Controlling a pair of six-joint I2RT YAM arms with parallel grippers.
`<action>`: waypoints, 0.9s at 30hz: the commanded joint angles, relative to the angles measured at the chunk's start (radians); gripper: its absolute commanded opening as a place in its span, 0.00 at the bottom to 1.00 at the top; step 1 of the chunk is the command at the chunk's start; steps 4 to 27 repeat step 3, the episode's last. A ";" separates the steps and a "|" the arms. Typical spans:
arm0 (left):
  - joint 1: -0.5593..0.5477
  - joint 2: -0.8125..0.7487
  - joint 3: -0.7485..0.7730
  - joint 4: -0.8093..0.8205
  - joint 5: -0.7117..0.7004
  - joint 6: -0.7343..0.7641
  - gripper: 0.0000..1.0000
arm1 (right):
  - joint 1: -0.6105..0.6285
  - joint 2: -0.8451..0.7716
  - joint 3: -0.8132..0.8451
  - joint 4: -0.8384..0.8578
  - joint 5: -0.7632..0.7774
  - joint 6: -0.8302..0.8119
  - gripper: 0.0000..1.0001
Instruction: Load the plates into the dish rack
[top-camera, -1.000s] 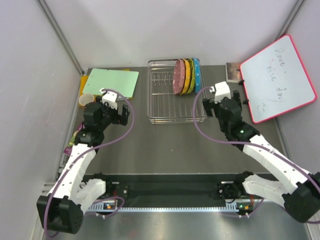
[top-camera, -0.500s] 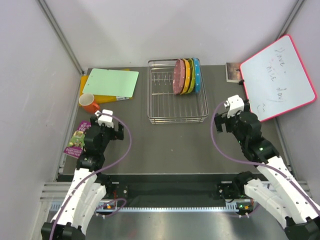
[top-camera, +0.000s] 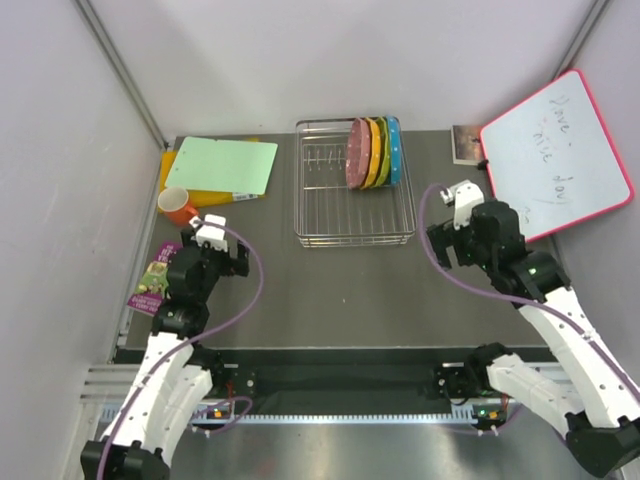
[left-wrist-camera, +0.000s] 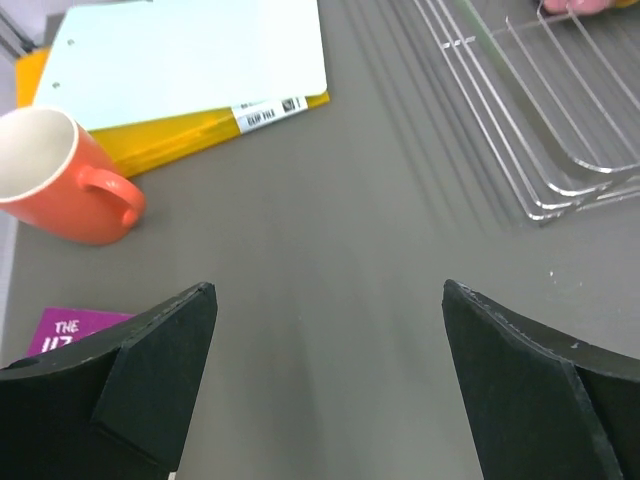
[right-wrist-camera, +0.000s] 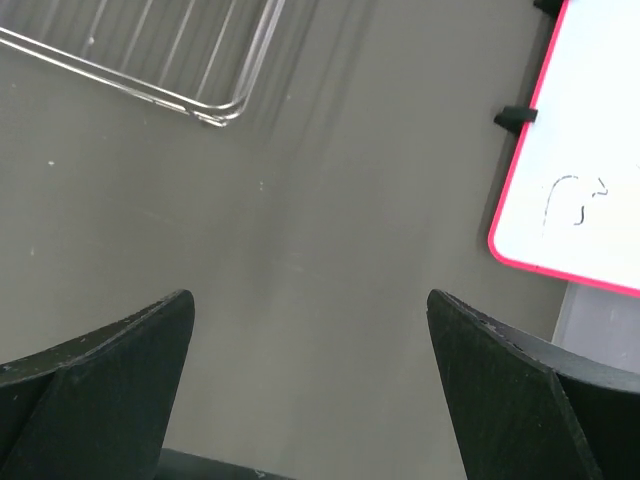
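Note:
Several polka-dot plates stand on edge in the right end of the silver wire dish rack (top-camera: 340, 215): pink (top-camera: 356, 152), yellow-green (top-camera: 370, 152), orange (top-camera: 382, 150) and blue (top-camera: 395, 150). My left gripper (top-camera: 228, 262) hovers over bare table to the near left of the rack, open and holding nothing. In the left wrist view the left gripper (left-wrist-camera: 328, 290) frames only grey table, with the rack's corner (left-wrist-camera: 540, 130) at the upper right. My right gripper (top-camera: 450, 245) is near the rack's right front corner, also open and empty. The right gripper (right-wrist-camera: 308, 296) has the rack (right-wrist-camera: 150, 60) at the upper left.
An orange cup (top-camera: 178, 205) (left-wrist-camera: 60, 180) and a green cutting board (top-camera: 230, 165) on a yellow one lie far left. A purple packet (top-camera: 155, 275) sits by the left arm. A pink-framed whiteboard (top-camera: 555, 155) (right-wrist-camera: 590, 150) leans at the right wall.
Both arms have drawn back from the rack toward the near edge, the left one uncovering the orange cup. Both grippers stayed open. The plates have not moved.

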 joint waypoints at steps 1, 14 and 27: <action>0.004 -0.037 0.048 0.049 -0.005 0.003 0.99 | 0.000 0.015 0.045 -0.021 0.069 0.027 1.00; 0.004 -0.053 0.042 0.049 -0.002 0.005 0.99 | -0.002 0.022 0.026 -0.007 0.083 0.033 1.00; 0.004 -0.053 0.042 0.049 -0.002 0.005 0.99 | -0.002 0.022 0.026 -0.007 0.083 0.033 1.00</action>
